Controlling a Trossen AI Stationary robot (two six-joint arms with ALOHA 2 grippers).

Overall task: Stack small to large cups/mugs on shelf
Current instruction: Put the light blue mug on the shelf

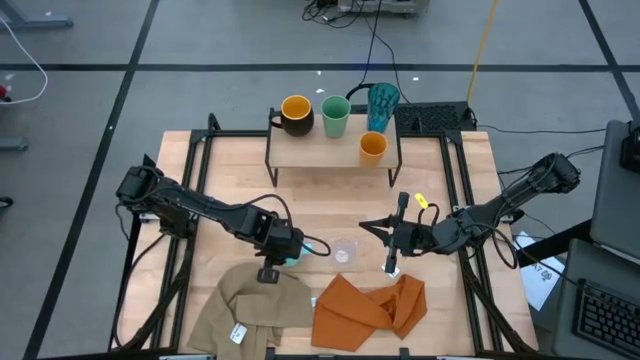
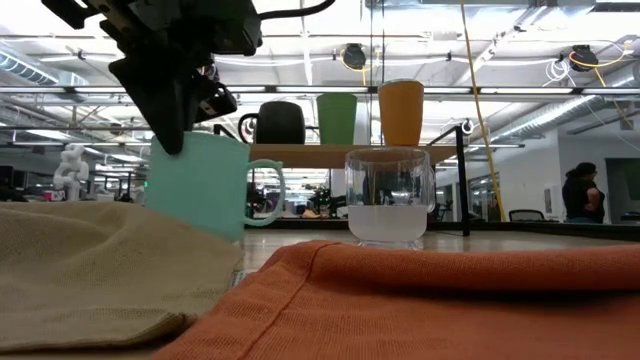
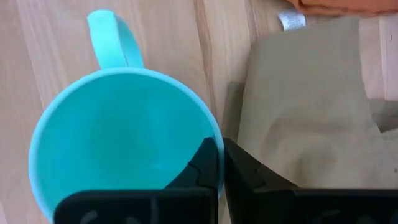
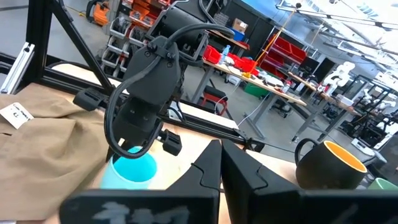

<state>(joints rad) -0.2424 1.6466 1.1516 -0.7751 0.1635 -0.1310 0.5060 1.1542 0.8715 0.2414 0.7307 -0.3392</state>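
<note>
A light blue mug (image 1: 303,250) stands near the table's middle, beside a small clear cup (image 1: 343,251) to its right. My left gripper (image 3: 221,149) comes down on the mug's rim and is shut on it. The shelf (image 1: 300,150) at the far edge carries a black mug (image 1: 295,113), a green cup (image 1: 335,115), a teal tumbler (image 1: 382,100) and an orange cup (image 1: 372,147). My right gripper (image 1: 393,238) hovers level, right of the clear cup, shut with nothing in it. My left gripper pinches the mug's rim wall (image 3: 218,163) about a quarter turn from the handle (image 3: 113,43), one finger (image 3: 200,163) inside and one (image 3: 245,171) outside. The fingers point steeply down from above. The mug leans slightly in the low view, its base hidden behind the tan cloth.
A tan cloth (image 1: 250,305) lies at the near edge just beside the mug, and an orange cloth (image 1: 370,305) lies to its right. Black frame rails (image 1: 200,160) run along the table's left and right sides.
</note>
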